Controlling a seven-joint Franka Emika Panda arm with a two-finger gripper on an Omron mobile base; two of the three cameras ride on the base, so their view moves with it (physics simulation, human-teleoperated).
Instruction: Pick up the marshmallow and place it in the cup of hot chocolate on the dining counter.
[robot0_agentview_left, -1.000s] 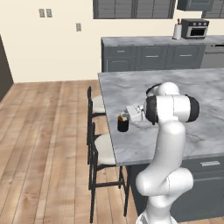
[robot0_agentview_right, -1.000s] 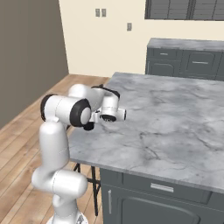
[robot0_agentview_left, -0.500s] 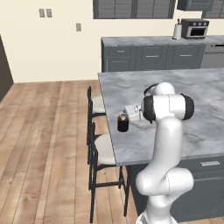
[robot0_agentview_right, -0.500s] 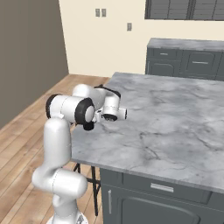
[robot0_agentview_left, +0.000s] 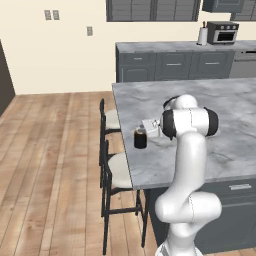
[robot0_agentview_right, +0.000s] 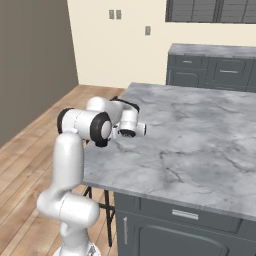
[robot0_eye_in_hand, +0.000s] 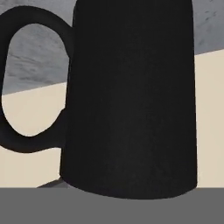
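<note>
The cup of hot chocolate is a near-black mug on the dining counter, close to its left edge. In the hand view the cup looms very near, side-on, with its handle to the left. My gripper sits low over the counter just right of the cup and reaches toward it; the hand also appears from the other side as the gripper. Its fingers are hidden from me, and it is shut. The marshmallow is hidden.
Two dark-framed stools stand along the counter's left edge, right below the cup. A toaster oven and a paper roll sit on the far back counter. Bare marbled top stretches to the right of the hand.
The arm's elbow and hand have eased slightly left, closer to the cup. The cup has shifted slightly.
</note>
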